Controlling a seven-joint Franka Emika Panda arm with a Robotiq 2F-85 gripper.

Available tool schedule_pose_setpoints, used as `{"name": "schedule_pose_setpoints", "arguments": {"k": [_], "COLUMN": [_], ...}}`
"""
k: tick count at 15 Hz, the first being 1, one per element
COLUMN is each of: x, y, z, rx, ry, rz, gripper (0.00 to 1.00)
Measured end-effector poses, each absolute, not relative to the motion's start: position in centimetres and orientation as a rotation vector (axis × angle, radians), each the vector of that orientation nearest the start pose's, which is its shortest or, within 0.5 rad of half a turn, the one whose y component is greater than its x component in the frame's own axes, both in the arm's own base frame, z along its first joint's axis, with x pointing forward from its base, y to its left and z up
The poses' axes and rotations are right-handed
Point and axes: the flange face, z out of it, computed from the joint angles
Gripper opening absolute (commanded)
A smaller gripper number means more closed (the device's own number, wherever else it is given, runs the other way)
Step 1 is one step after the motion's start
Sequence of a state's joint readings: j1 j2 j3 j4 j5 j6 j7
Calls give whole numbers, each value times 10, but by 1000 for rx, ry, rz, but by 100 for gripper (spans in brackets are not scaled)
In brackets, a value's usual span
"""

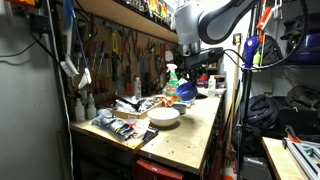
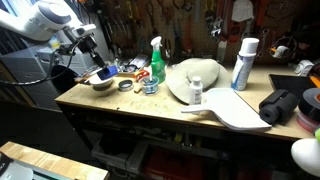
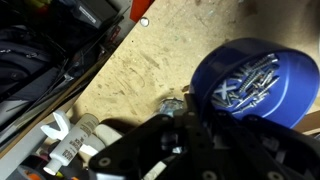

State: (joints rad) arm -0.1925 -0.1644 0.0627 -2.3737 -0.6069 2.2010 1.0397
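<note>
My gripper [image 3: 190, 112] is shut on the rim of a blue bowl [image 3: 250, 85] filled with several metal screws. In both exterior views the gripper [image 1: 186, 80] [image 2: 93, 58] holds the blue bowl [image 1: 186, 93] [image 2: 104, 72] tilted a little above the wooden workbench [image 1: 200, 130] [image 2: 150, 105]. A white bowl [image 1: 164, 115] [image 2: 101, 84] stands on the bench just below and beside it. In the wrist view a clear plastic tub of small parts stands on the bench beyond my fingers.
A green spray bottle stands close by. A white hat-like object [image 2: 196, 78], a white can [image 2: 243, 63], a white dustpan [image 2: 240, 110] and a black roll [image 2: 283, 105] sit further along. Tools hang on the back wall [image 1: 120, 50].
</note>
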Motion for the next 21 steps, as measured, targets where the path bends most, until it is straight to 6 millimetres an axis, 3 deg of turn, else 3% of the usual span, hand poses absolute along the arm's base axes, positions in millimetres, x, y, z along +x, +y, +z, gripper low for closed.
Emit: {"name": "schedule_pose_setpoints", "arguments": {"k": [5,11,16,21], "x": [487,489,492,506], "y": [-90,-91,-97,-81], "z": [398,399,394,390], "rx": [-3282,-3300,-3514,-3730], "ry": [1452,1440,1452,1388], "rz": [-436,-452,-481,-514], "gripper": [9,6,7,7]}}
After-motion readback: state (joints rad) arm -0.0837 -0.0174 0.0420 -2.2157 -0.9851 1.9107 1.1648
